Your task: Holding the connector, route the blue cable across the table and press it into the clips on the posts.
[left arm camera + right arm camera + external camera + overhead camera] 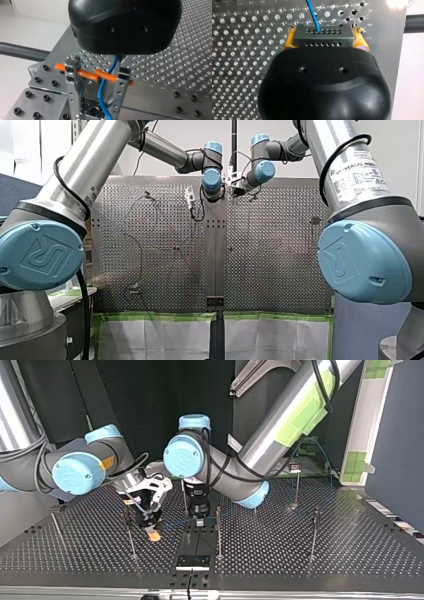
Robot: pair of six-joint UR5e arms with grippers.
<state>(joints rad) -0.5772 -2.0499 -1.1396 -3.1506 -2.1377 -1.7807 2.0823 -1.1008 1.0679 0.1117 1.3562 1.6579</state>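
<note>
In the right wrist view my right gripper is shut on a dark grey connector, with a yellow pad on each side. The blue cable leaves the connector's far face. In the left wrist view my left gripper has its two metal fingers apart, and the blue cable runs down between them with room on both sides. Its fingertips are cut off. In the top view both grippers hang close together over the table's middle, my right gripper at the view's left of my left gripper.
Thin upright posts stand on the perforated table: one beside my right gripper, one beside my left, others further off. A black bracket sits near the table's edge closest to the top view's camera.
</note>
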